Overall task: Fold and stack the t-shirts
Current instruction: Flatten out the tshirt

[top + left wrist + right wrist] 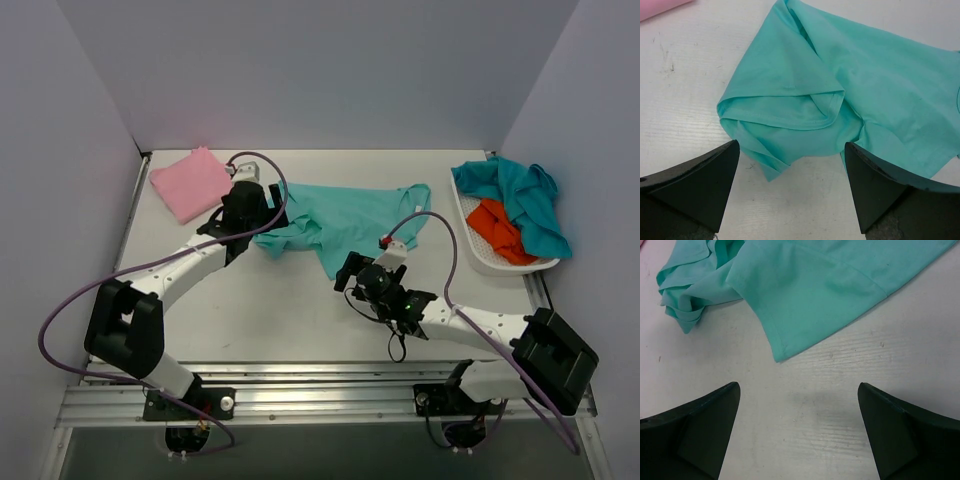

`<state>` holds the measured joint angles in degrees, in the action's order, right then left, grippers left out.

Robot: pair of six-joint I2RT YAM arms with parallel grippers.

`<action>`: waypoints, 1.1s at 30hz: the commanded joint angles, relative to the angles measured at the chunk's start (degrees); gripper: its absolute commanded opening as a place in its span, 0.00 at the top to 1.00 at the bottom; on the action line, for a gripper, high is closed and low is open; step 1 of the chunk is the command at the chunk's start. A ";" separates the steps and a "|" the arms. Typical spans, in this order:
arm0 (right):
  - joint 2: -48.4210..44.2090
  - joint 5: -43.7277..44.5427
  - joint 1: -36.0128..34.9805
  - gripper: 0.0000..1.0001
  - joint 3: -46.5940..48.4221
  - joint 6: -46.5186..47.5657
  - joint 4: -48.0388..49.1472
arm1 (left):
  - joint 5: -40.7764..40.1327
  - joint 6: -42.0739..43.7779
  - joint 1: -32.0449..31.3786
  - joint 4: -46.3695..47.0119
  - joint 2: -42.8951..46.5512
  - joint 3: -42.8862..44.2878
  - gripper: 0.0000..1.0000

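Sea-green t-shirt (345, 218): lies unfolded and rumpled across the middle of the table (290, 310). Its left end is bunched into several overlapping layers, and one hemmed corner points toward the near edge.

Pink t-shirt (192, 183): folded into a flat square at the far left corner of the table. It sits apart from the sea-green one, with bare tabletop between them.

Teal t-shirt (522, 195) and orange t-shirt (497, 228): both heaped unfolded in a white tray (505, 268) at the table's right edge. The teal one spills over the tray's far and right rim. The orange one lies beside it, partly under it.

Left gripper (791, 145): I see it over the bunched left end of the sea-green t-shirt. Jaws stand wide apart with nothing pinched. In the wrist view the layered cloth edge sits just ahead of the gap between the fingers (710, 175). The tips touch neither the cloth nor the table.

Right gripper (798, 385): jaws wide apart and holding nothing. It is over bare tabletop just short of the shirt's near hemmed corner, with a strip of table showing between fingertips and cloth.
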<state>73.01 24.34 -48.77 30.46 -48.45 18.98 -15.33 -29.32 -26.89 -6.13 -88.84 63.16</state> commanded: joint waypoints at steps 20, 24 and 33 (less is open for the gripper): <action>1.08 -0.08 -6.42 0.00 -7.43 -6.92 13.62 | 0.39 0.23 0.26 2.62 -1.60 1.01 0.04; 5.81 -0.96 -6.51 0.00 -7.78 -8.33 16.26 | 0.13 0.23 0.35 3.05 -1.51 0.48 0.04; 14.07 0.18 -6.25 0.00 -3.13 -7.72 17.76 | 0.74 0.32 0.35 3.49 -2.48 0.74 0.04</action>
<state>84.09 23.11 -54.96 24.95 -55.59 36.01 -15.14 -29.32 -26.89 -5.72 -91.09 63.16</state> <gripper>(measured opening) 0.997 0.955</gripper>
